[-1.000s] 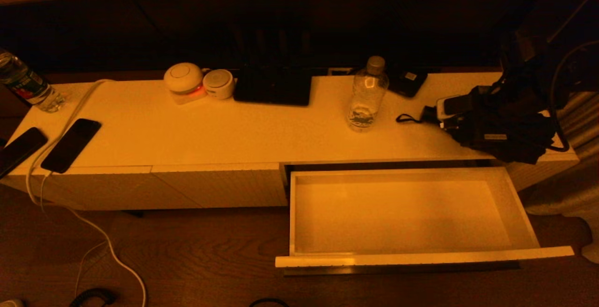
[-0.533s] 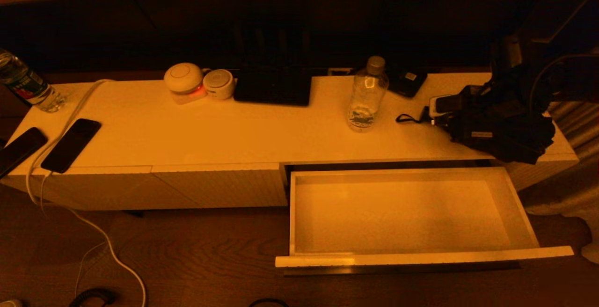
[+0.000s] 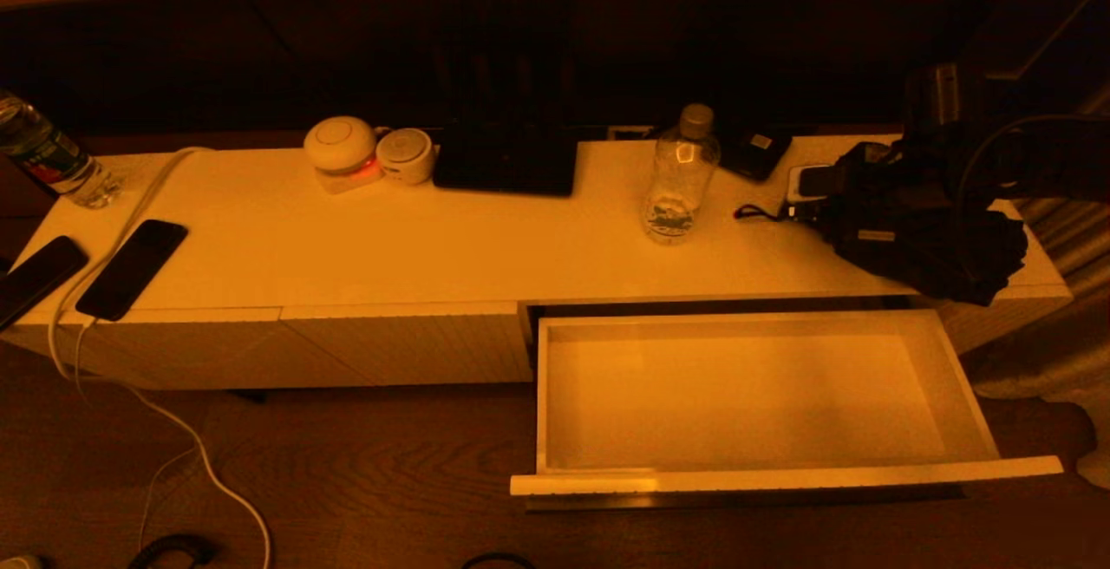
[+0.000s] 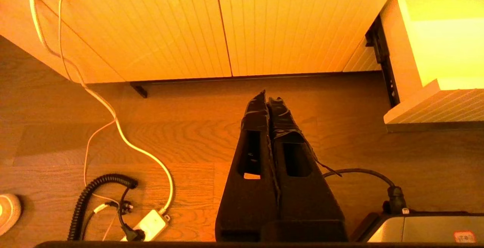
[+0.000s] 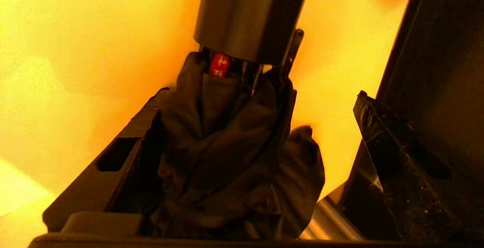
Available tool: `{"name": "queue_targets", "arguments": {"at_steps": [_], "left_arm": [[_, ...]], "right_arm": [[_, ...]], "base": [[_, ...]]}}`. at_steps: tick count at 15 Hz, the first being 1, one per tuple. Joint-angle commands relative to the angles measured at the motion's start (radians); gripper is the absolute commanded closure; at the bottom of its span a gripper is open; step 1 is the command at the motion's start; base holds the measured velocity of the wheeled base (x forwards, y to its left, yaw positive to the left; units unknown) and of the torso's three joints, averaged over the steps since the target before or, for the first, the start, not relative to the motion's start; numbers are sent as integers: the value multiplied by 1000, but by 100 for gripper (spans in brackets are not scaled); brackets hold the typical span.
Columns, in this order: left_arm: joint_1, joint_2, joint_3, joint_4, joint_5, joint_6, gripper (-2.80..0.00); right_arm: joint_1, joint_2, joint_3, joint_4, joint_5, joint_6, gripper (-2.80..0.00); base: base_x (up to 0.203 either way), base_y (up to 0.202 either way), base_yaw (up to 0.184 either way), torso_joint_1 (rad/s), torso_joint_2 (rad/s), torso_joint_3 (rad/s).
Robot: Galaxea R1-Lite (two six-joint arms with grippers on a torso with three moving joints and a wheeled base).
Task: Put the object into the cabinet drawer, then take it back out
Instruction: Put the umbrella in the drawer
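A folded black umbrella (image 3: 910, 235) lies on the right end of the white cabinet top, its pale handle (image 3: 815, 180) pointing left. My right arm (image 3: 941, 96) comes down over it from the right. In the right wrist view my right gripper (image 5: 261, 95) stands open around the umbrella's (image 5: 227, 146) cloth. One finger (image 5: 121, 157) lies against the cloth, while the other finger (image 5: 382, 134) stands clear of it. The cabinet drawer (image 3: 780, 475) is pulled out below and holds nothing. My left gripper (image 4: 266, 95) is shut and empty above the wooden floor.
A clear plastic bottle (image 3: 681, 174) stands just left of the umbrella, a dark small device (image 3: 756, 151) behind it. Further left are a black flat box (image 3: 506, 159), two round white devices (image 3: 342, 148), two phones (image 3: 132, 268) with a white cable, and another bottle (image 3: 48, 157).
The umbrella and my right arm over it have shifted a little to the left and toward the back of the cabinet top. The drawer and the left arm have not moved.
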Motion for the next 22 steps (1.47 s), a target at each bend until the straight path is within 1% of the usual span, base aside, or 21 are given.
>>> {"name": "queue_targets", "arguments": {"at_steps": [1,6,10,17,20,21,22], "left_arm": [[0,0,0,0,0,0,0],[0,0,0,0,0,0,0],[0,0,0,0,0,0,0],[0,0,0,0,0,0,0],[0,0,0,0,0,0,0],[0,0,0,0,0,0,0],[0,0,0,0,0,0,0]], "right_arm": [[1,11,1,-26,0,-3,-280],[-7,12,12,-32,-4,-4,-280],[-15,4,27,-13,-24,-6,-280],[-22,8,29,-13,-37,-3,-280],[-22,11,25,-19,-32,33,-280],[-21,12,22,-22,-34,34,0],[-21,14,22,-25,-37,34,0]], "base": [[0,0,0,0,0,0],[0,0,0,0,0,0],[0,0,0,0,0,0],[0,0,0,0,0,0],[0,0,0,0,0,0],[0,0,0,0,0,0],[0,0,0,0,0,0]]}}
